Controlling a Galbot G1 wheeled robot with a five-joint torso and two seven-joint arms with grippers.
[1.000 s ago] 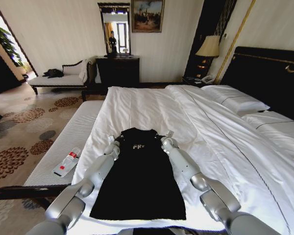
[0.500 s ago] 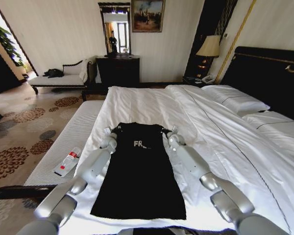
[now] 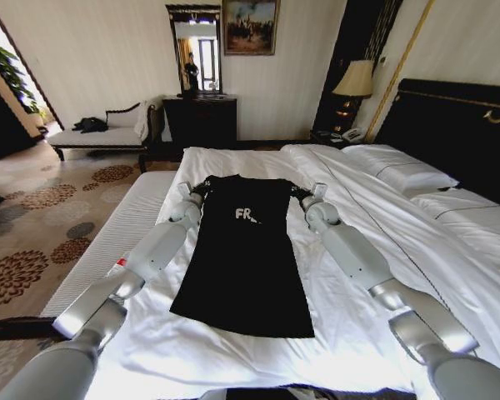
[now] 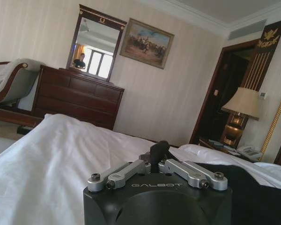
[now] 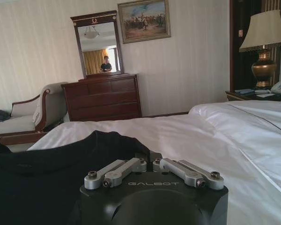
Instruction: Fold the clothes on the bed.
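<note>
The clothes (image 3: 246,258), a black T-shirt with white lettering, are held up by the shoulders above the white duvet of the bed (image 3: 383,242). Both arms reach out along its sides. My left gripper (image 3: 192,190) is shut on the shirt's left shoulder, and my right gripper (image 3: 310,193) is shut on the right shoulder. In the left wrist view the left gripper (image 4: 158,151) pinches dark cloth, with the shirt (image 4: 257,197) spreading beside it. From the right wrist, the right gripper (image 5: 150,158) sits at the edge of the black fabric (image 5: 47,178).
A striped bench (image 3: 108,237) runs along the bed's left side. Pillows (image 3: 400,171) and a dark headboard (image 3: 458,125) are on the right. Beyond the bed stand a dark dresser (image 3: 200,121), a chaise (image 3: 100,135) and a lamp (image 3: 356,79). Patterned carpet lies on the left.
Both arms have risen higher above the bed, lifting the shirt's shoulders up. The shirt has been lifted up from the duvet and more of its lettering shows.
</note>
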